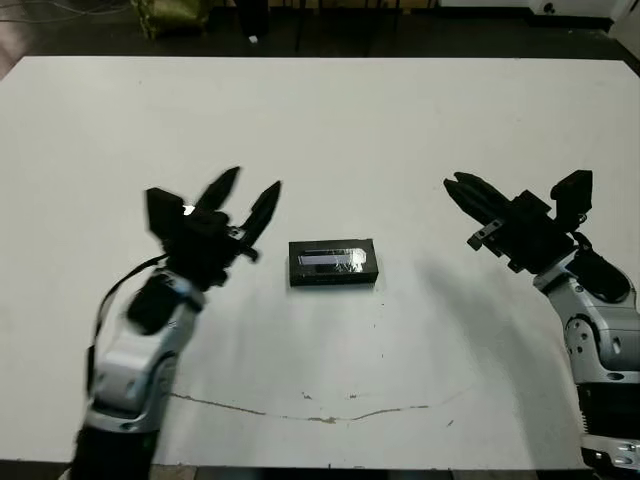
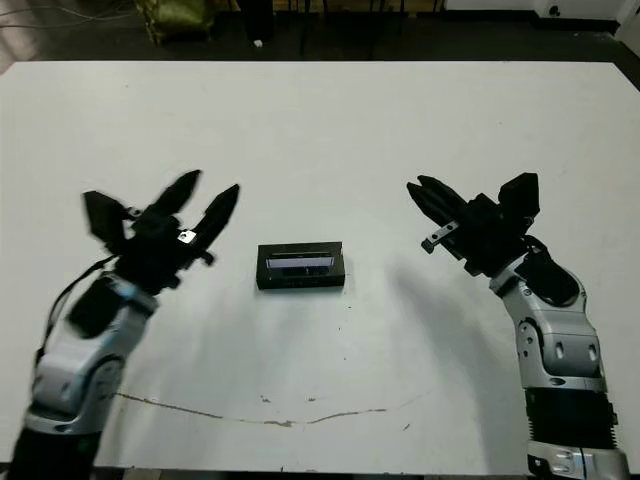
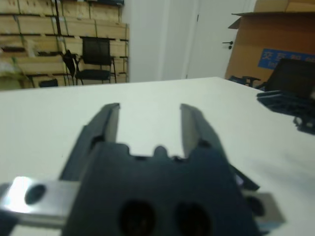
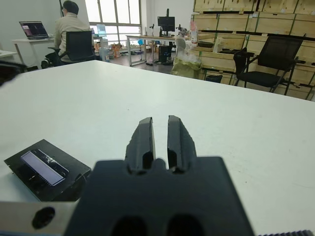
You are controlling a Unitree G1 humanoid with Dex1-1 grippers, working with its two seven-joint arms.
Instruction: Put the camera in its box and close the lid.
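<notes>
The lid (image 1: 332, 257), a flat black slab with a glossy silvery strip, lies on top of the box (image 1: 332, 279) at the middle of the white table (image 1: 400, 130). Only the box's black sides show. The camera is hidden from every view. My left gripper (image 1: 252, 183) hovers open to the left of the box, with nothing between its fingers. My right gripper (image 1: 450, 182) is raised well to the right of the box, shut and empty. The right wrist view shows the lid (image 4: 42, 166) beside the shut right gripper (image 4: 160, 119). The left wrist view shows the open left gripper (image 3: 150, 108).
A thin dark crack line (image 1: 300, 415) runs across the table near its front edge. Beyond the far edge lie a dark floor and a green bag (image 1: 170, 15). Office chairs (image 4: 268, 59), stacked crates and a seated person (image 4: 69, 29) show past the table.
</notes>
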